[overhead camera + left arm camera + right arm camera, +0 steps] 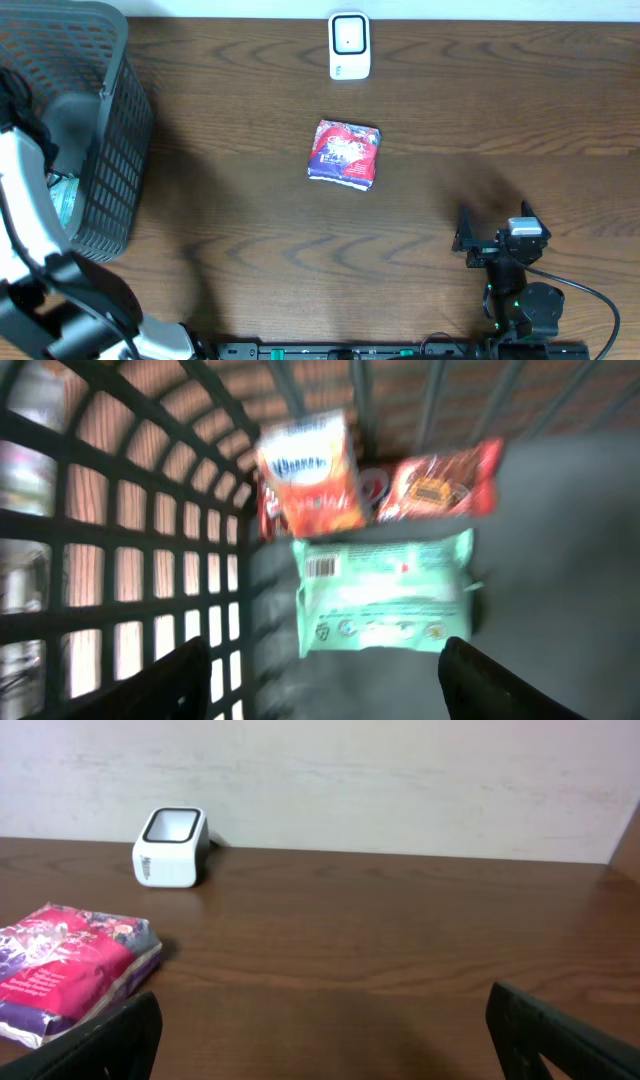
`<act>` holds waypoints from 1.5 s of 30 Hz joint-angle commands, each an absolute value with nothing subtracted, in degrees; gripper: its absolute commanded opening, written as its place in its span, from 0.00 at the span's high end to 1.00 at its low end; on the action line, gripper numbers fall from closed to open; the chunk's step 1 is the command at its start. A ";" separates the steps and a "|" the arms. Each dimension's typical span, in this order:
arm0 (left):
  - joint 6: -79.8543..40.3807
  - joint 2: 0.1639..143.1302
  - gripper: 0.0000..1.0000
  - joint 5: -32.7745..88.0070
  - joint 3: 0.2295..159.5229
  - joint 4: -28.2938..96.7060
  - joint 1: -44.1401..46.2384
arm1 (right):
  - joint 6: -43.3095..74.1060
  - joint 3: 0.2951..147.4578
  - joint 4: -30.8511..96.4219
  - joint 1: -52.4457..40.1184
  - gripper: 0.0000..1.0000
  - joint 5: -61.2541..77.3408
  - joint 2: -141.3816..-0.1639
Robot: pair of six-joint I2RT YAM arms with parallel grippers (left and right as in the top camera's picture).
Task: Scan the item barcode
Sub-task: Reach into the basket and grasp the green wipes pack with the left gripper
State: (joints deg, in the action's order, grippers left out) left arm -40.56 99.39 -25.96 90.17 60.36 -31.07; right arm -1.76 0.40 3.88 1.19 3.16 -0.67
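L gripper [325, 665] wide, empty, inside basket [120, 560] over green packet [385, 595] — lies flat, long axis across view, barcode [321, 567] upper-left. R gripper [325, 1030] wide, empty — purple packet [344, 154] mid-table near scanner [349, 45].

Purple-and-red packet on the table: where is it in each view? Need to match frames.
Overhead: purple-and-red packet mid-table, just below the white scanner.
Left wrist: not in it; only the inside of the basket shows.
Right wrist: lower left, with the scanner behind it.
Shared landmark: the scanner, overhead and right wrist.
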 commanded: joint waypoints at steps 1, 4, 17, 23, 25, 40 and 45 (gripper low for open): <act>-41.65 104.64 0.28 -25.17 89.56 62.30 -31.16 | -2.22 0.30 4.10 0.43 0.01 3.09 -0.32; -40.32 108.57 0.28 -21.45 89.56 62.54 -31.16 | -2.22 0.30 4.10 0.43 0.01 3.09 -0.32; -32.51 120.09 0.02 -19.49 89.56 57.84 -31.18 | -2.22 0.30 4.08 0.43 0.01 3.11 -0.32; -29.58 122.08 0.02 -17.43 89.56 56.42 -31.18 | -2.22 0.30 4.08 0.43 0.01 3.11 -0.32; -29.58 122.15 0.02 -15.27 89.56 56.18 -31.18 | -2.22 0.30 4.10 0.43 0.01 3.11 -0.32; -20.73 121.71 0.02 -11.51 90.98 52.75 -31.18 | -2.22 0.30 4.08 0.43 0.01 3.11 -0.32; -20.14 121.73 0.00 -10.85 90.98 50.57 -31.18 | -2.22 0.30 4.10 0.43 0.01 3.09 -0.32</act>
State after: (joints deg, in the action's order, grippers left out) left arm -22.15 119.68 -13.26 90.41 51.33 -31.29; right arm -1.76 0.40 3.88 1.19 3.16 -0.67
